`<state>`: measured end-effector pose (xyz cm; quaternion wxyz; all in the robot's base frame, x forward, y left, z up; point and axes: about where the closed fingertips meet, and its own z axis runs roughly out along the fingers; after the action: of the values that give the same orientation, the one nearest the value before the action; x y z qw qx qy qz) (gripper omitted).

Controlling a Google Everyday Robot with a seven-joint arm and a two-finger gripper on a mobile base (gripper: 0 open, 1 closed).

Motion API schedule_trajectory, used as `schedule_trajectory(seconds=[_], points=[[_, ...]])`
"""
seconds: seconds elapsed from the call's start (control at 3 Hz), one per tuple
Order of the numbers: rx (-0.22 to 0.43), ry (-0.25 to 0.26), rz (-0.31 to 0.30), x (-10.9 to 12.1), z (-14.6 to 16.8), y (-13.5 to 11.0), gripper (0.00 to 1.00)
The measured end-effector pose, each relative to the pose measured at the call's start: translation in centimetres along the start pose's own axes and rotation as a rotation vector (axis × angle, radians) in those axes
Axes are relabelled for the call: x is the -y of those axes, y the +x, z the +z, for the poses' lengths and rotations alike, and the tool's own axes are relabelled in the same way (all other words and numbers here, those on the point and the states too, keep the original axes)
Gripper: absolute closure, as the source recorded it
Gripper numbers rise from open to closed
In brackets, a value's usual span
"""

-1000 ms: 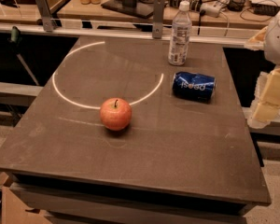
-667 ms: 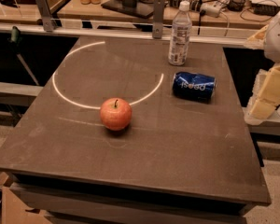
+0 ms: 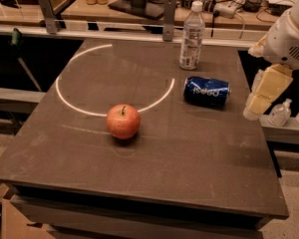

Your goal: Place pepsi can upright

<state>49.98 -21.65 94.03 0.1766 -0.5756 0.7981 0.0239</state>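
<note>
The pepsi can [image 3: 207, 91], dark blue with white lettering, lies on its side on the dark table [image 3: 189, 168], right of centre, its ends pointing left and right. My gripper [image 3: 254, 109] hangs off the table's right edge, a short way right of the can and apart from it, pointing down and to the left. It holds nothing that I can see. The white arm [image 3: 289, 34] rises above it at the upper right.
A clear plastic water bottle [image 3: 192, 36] stands upright just behind the can. A red apple [image 3: 123, 121] sits left of centre, on a white circle line [image 3: 70, 103]. Small bottles [image 3: 280, 112] stand on a shelf beyond the right edge. A cluttered bench runs along the back.
My gripper has moved left, closer to the table's right edge and the can. The can, bottle and apple have not moved.
</note>
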Motion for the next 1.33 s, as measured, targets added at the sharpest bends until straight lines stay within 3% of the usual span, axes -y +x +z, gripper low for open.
schedule_trajectory(seconds=[0.67,1.0,1.33], points=[[0.013,-0.064,-0.022,2.5,5.7,-2.8,0.0],[-0.011,-0.068,-0.017,4.1,8.5,-4.1,0.0],[-0.044,-0.051,0.027,5.7,10.3,-4.9,0.0]])
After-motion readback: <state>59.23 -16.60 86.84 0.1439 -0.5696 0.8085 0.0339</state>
